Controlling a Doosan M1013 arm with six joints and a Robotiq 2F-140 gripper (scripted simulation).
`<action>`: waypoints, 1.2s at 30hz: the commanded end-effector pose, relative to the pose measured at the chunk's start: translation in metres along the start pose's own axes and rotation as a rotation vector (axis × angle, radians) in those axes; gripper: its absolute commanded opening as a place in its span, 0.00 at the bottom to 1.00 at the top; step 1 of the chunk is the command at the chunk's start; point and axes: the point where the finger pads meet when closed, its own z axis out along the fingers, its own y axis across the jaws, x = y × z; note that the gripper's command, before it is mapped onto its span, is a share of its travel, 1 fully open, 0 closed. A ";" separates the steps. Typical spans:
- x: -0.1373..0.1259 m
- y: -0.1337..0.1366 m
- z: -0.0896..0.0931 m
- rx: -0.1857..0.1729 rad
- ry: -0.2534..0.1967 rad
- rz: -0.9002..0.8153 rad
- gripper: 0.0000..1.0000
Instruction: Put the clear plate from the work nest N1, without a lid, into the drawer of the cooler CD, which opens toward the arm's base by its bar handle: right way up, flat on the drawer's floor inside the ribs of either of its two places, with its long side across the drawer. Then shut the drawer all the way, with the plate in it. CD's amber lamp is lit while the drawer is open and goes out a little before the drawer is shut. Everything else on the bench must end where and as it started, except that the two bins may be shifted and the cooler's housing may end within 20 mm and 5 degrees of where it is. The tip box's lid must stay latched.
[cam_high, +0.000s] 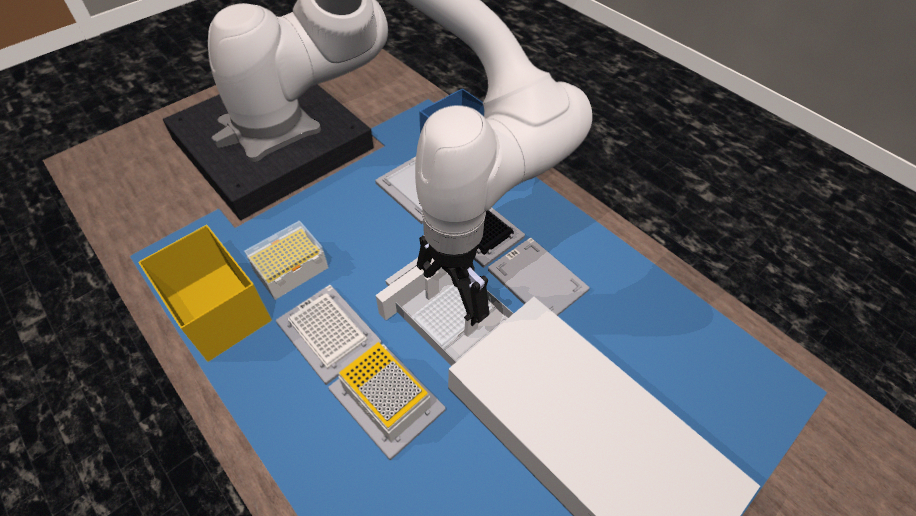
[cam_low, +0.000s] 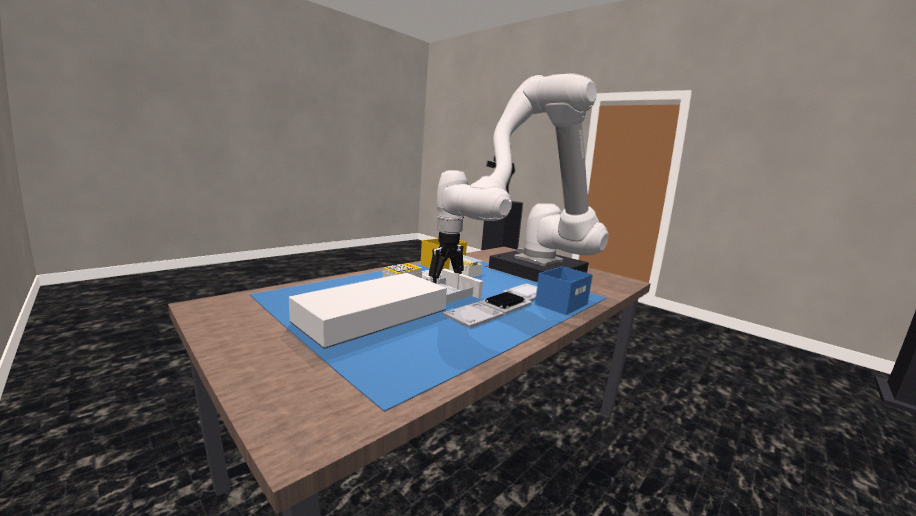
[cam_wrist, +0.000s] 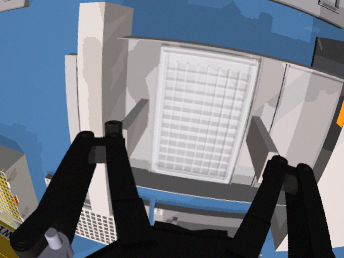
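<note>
The clear plate (cam_high: 442, 314) lies flat on the floor of the cooler's open drawer, well openings up. In the wrist view the plate (cam_wrist: 203, 113) sits between the drawer's ribs with its long side across the drawer. My gripper (cam_high: 452, 299) is open just over the plate. In the wrist view the gripper's (cam_wrist: 196, 147) fingers stand on either side of the plate's short span and do not touch it. The drawer's front panel with the bar handle (cam_high: 398, 296) points toward the arm's base. The cooler's white housing (cam_high: 596, 410) lies behind the drawer. The grey work nest N1 (cam_high: 538, 275) is bare.
A black plate (cam_high: 494, 230) sits next to N1 and a blue bin (cam_high: 448, 105) stands further back. A yellow bin (cam_high: 205, 291), the tip box (cam_high: 286, 256), a white well plate (cam_high: 326, 326) and a yellow-framed rack (cam_high: 383, 384) stand left of the drawer.
</note>
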 end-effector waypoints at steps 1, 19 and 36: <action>0.000 0.000 0.000 0.000 0.000 0.000 0.66; 0.000 0.000 -0.019 0.000 0.000 0.000 0.66; 0.000 0.000 -0.039 0.000 0.000 0.000 0.66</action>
